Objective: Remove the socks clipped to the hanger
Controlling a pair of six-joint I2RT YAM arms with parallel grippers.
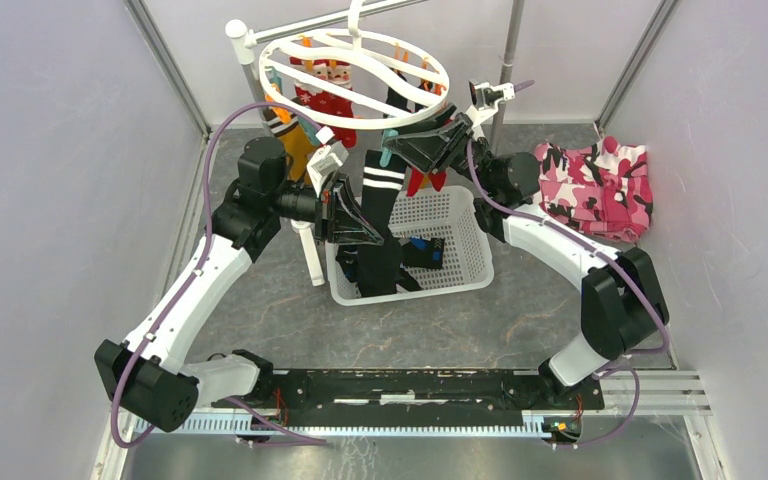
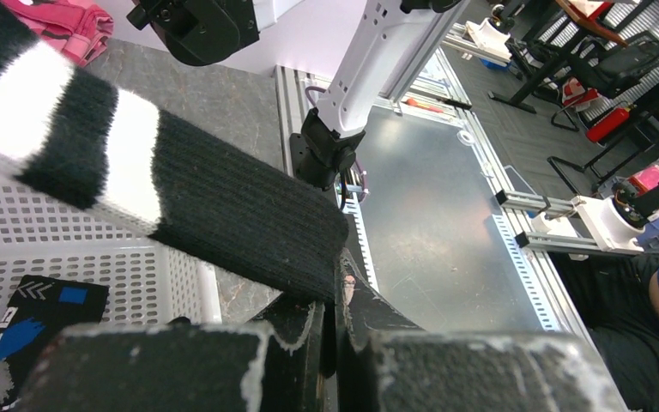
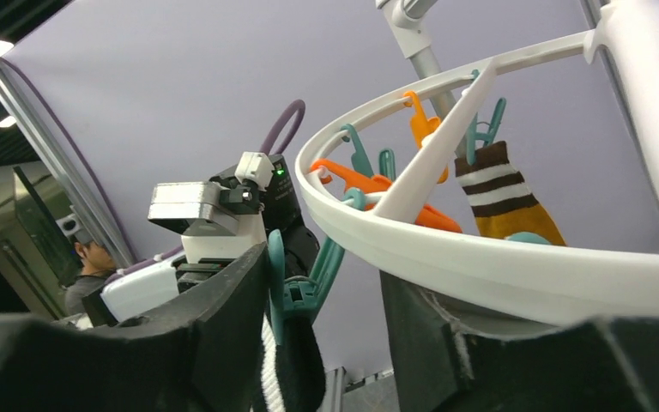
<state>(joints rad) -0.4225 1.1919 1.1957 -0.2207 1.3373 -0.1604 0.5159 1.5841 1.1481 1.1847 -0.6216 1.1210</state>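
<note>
The white ring hanger [image 1: 355,75] hangs at the back, with red socks [image 1: 325,100] and a mustard sock [image 1: 295,140] clipped to it. A black sock with white stripes [image 1: 382,190] hangs from a teal clip [image 3: 309,275] down towards the basket. My left gripper [image 1: 360,215] is shut on this black sock's lower part [image 2: 223,215]. My right gripper [image 1: 415,150] is open around the teal clip, with the left finger [image 3: 223,300] against it, just under the ring [image 3: 480,257]. A mustard sock with a striped cuff [image 3: 506,202] hangs beyond.
A white perforated basket [image 1: 460,215] stands under the hanger and holds dark socks [image 1: 420,250]. A pink camouflage cloth [image 1: 600,185] lies to the right. A white post [image 1: 305,240] stands left of the basket. Frame poles run along the back.
</note>
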